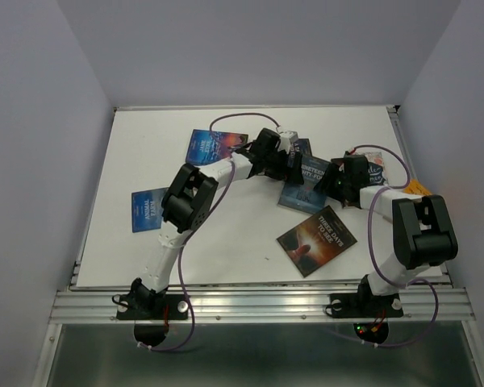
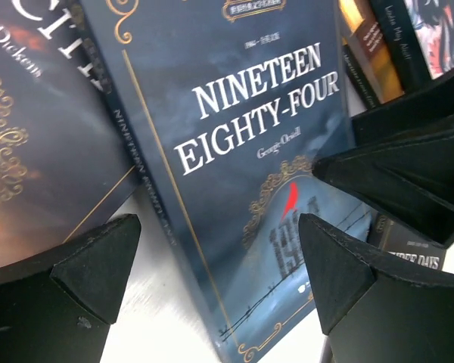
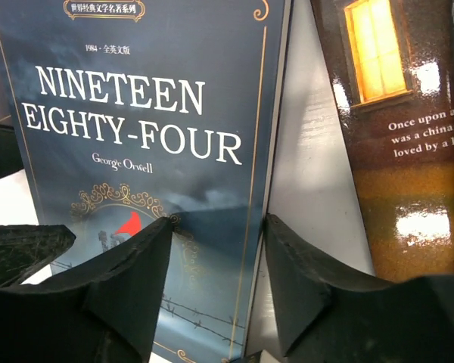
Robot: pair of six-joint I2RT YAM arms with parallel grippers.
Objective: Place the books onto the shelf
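Books [image 1: 316, 239]: about seven, some overlapped. Robot arms [image 1: 189, 197]: two. Table [image 1: 226, 234]: one.

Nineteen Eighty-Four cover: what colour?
The Nineteen Eighty-Four book is dark blue-grey, gold trim; best in right wrist view.

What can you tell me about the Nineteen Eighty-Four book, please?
The Nineteen Eighty-Four book is a thin glossy paperback, dark blue-grey with white title, George Orwell's name, gold scrollwork and a small red figure. It lies closed, face up on the white table among other books. Both the left gripper and right gripper hang over it, jaws apart.
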